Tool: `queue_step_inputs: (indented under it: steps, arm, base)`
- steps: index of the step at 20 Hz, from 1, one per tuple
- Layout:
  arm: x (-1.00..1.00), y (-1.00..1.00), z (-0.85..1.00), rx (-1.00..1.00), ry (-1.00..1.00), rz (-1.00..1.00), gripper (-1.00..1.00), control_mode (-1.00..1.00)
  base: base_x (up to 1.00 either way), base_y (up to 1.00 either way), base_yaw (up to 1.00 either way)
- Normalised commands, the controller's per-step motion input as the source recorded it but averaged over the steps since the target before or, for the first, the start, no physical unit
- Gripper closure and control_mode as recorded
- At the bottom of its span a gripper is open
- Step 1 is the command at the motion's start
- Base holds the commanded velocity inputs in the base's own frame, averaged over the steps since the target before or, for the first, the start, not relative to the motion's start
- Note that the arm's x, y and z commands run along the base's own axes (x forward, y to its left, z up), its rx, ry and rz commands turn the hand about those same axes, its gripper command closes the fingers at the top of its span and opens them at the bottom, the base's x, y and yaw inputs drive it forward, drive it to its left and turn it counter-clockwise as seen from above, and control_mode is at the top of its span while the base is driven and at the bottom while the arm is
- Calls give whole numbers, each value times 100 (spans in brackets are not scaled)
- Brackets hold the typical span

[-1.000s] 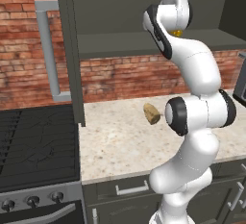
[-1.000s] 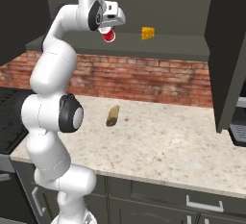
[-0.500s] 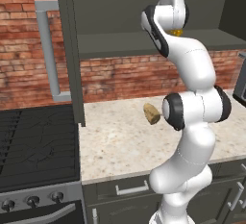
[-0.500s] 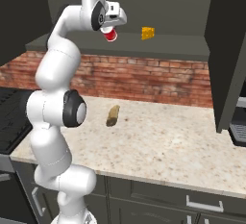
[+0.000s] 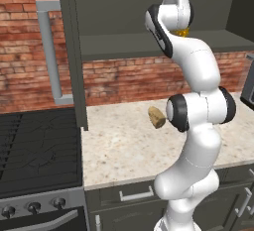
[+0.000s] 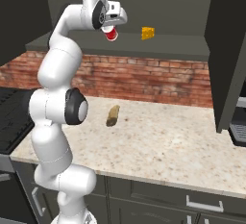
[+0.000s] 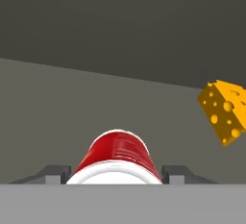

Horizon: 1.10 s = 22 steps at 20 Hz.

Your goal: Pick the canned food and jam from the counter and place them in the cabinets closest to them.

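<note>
The canned food, a red can with a white band, hangs tilted in my gripper, which is shut on it at the height of the open cabinet's shelf. In the hand view the can sits between the two dark fingertips, with the grey shelf floor ahead of it. My gripper points into the cabinet. The cabinet door stands open to the left, above the beige counter. The jam is out of view.
A yellow wedge lies on the shelf right of the can, also in the hand view as the wedge. A brown oval lump lies on the counter. A black stove top borders the counter on the left. Another open door hangs on the right.
My hand with the can has edged slightly up and toward the cabinet shelf. Nothing else has moved.
</note>
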Motion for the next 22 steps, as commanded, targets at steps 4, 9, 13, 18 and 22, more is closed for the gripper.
queue_step_inputs:
  steps: [4,9,13,18,22]
  arm:
    - [0,0,0,0,-1,0,-100,-100]
    - [1,0,0,0,-1,0,-100,-100]
    - [-32,0,2,0,-4,0,-100,-100]
    - [-92,0,1,0,-8,0,-100,-100]
    - [-100,0,-2,0,-4,0,-100,-100]
  base:
    - [0,0,0]
    - [0,0,0]
    - [0,0,0]
    - [0,0,0]
    - [0,0,0]
